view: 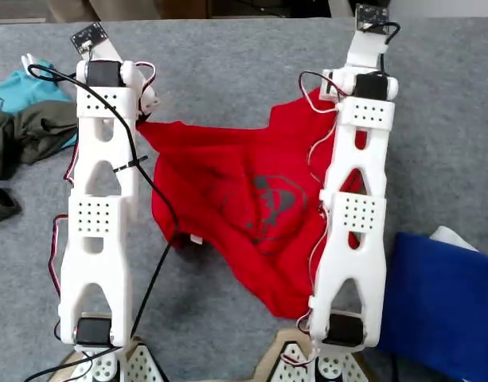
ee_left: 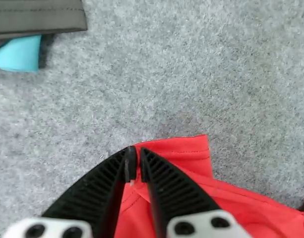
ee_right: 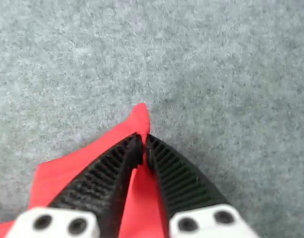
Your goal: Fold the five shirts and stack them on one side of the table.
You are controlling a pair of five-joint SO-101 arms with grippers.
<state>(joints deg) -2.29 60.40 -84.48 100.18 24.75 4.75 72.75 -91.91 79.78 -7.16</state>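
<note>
Grey felt counter (view: 228,64). Red shirt (view: 228,191) lies mid-counter between the two arms, rumpled, dark print facing up. Left pincer (ee_left: 133,153) pinching a hemmed corner of it; right pincer (ee_right: 143,141) pinching another pointed corner. Teal shirt (view: 21,83) and olive shirt (view: 29,135) heaped together out past the left arm. Blue shirt (view: 443,294) beside the right arm's base.

On grey table (view: 228,72) — red shirt (view: 212,183), dark grey print (view: 271,203); blue shirt (view: 443,302), teal shirt (view: 21,87), olive shirt (view: 29,135).
</note>
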